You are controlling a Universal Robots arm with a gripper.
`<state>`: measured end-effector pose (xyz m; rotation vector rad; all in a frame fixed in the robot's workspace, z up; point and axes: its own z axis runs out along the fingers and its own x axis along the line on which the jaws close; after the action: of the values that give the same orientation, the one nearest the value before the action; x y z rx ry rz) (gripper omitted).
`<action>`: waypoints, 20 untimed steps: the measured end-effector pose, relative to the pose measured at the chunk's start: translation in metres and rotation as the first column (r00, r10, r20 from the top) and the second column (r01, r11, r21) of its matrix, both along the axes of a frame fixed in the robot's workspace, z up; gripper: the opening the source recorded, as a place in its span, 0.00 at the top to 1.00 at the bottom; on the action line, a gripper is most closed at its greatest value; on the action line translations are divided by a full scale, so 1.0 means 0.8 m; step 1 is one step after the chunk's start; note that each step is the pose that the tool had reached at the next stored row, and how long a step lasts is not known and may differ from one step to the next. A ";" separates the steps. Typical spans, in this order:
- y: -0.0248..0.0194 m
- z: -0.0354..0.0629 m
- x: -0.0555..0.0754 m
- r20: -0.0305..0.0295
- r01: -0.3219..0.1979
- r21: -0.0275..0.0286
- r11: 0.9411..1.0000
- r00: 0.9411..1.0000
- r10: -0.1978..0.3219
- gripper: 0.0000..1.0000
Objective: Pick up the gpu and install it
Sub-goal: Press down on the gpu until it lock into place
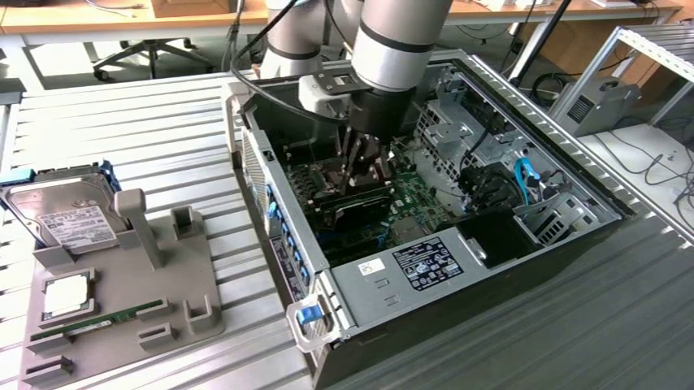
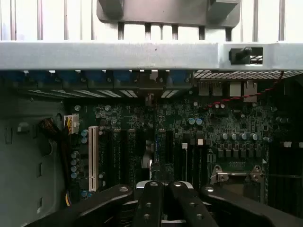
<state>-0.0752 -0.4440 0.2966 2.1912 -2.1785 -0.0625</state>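
Note:
The open computer case (image 1: 358, 284) lies on its side on the slatted table. My gripper (image 1: 363, 172) reaches down into it over the motherboard (image 1: 418, 203). Under the fingers sits the gpu (image 1: 360, 210), a dark flat card with a black cooler, resting on the board. In the wrist view my gripper (image 2: 163, 191) is shut, its black fingers (image 2: 150, 203) pressed together. The gpu (image 2: 154, 158) shows there edge-on as a thin strip over the dark expansion slots, beside a white slot (image 2: 93, 158).
A grey parts holder (image 1: 162, 276) stands at the exterior view's left with a hard drive (image 1: 65, 218), a CPU (image 1: 67, 296) and a RAM stick (image 1: 97, 322). Case walls, drive cages (image 1: 542, 215) and cables (image 1: 526, 183) crowd the gripper.

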 end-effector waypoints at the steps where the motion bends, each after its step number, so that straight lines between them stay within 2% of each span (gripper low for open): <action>1: -0.0012 -0.001 0.010 -0.001 0.000 0.000 1.000 1.000 0.000 0.89; 9: -0.0095 -0.002 0.022 -0.004 0.000 0.000 1.000 1.000 0.000 0.89; 14: -0.0166 -0.003 0.027 -0.006 0.000 0.000 1.000 1.000 0.000 0.89; 20: -0.0246 -0.004 0.028 -0.006 0.000 0.000 1.000 1.000 0.000 0.89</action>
<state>-0.0532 -0.4637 0.2937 2.1880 -2.1756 -0.0691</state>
